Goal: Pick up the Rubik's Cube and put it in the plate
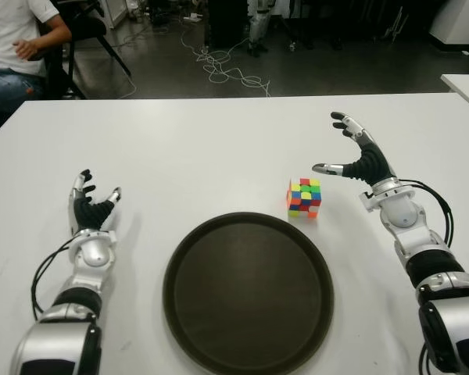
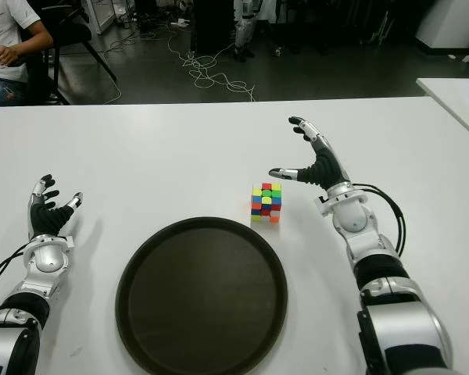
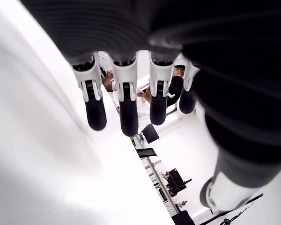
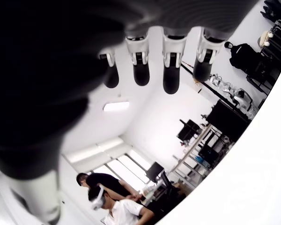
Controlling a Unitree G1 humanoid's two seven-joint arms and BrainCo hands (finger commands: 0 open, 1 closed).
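Right hand spread wide, empty, just beside cube, likely poised to grasp; plate near cube; left hand relaxed, empty, left of plate

Rubik's Cube sits on table, just left of your right hand, not touching it. Right hand fingers spread, holding nothing. Plate lies nearer robot than right hand, to its left; cube just beyond plate's far right rim. Your left hand shows well left of plate, fingers extended, holding nothing. Seated person beyond table's far left corner.
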